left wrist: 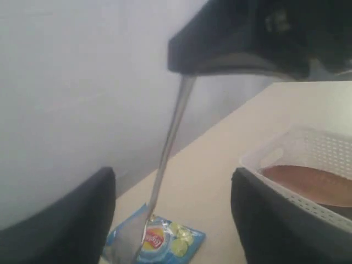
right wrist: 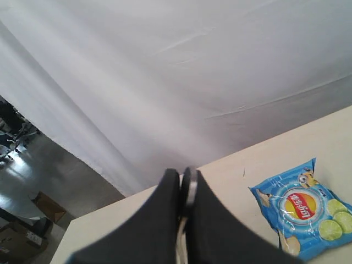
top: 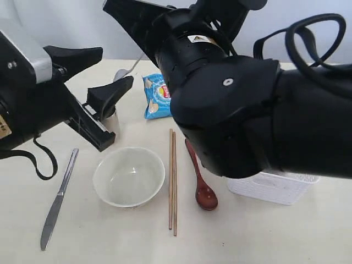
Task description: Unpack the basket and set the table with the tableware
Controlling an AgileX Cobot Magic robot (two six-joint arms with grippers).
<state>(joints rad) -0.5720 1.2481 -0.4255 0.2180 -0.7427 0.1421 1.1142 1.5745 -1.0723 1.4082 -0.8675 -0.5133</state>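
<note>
My right gripper (top: 124, 16) (right wrist: 186, 179) is shut on the handle of a steel spoon (top: 122, 72) (left wrist: 165, 159), which hangs slanting down at the back of the table (top: 264, 236). The left gripper (top: 116, 66) (left wrist: 173, 187) stands open beside the spoon's head with nothing held; the spoon shows between its fingers in the left wrist view. A steel cup (top: 113, 120) is half hidden behind it. A white bowl (top: 129, 176), two chopsticks (top: 172, 181), a wooden spoon (top: 202, 187) and a knife (top: 58, 201) lie on the table. The white basket (top: 275, 188) (left wrist: 300, 151) holds a brown plate (left wrist: 313, 184).
A blue crisp packet (top: 155, 96) (left wrist: 165, 242) (right wrist: 302, 212) lies at the back of the table under the steel spoon. The bulky right arm (top: 247, 110) hides most of the basket and the table's right side in the exterior view.
</note>
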